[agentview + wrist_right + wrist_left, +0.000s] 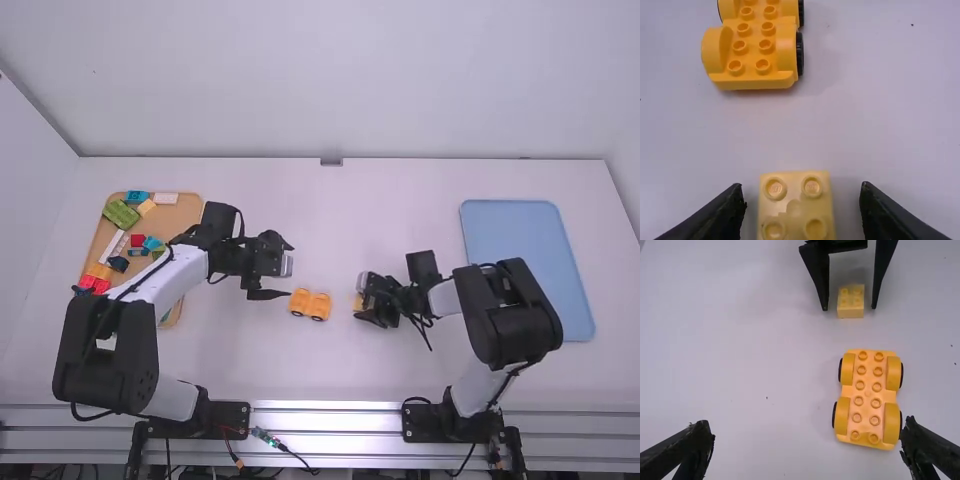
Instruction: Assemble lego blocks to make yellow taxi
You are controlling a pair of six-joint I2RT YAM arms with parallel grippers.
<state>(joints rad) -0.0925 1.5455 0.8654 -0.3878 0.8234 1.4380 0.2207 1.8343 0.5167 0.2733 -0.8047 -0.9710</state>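
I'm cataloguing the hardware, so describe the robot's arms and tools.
The left arm and right arm look alike: white links, bulky black joints, thin dark cables looping along them. The left tool and right tool are black, each with two fingers that narrow toward the tips.

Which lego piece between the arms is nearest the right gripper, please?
The small yellow block, between the right gripper's open fingers; the wheeled orange base lies farther off.
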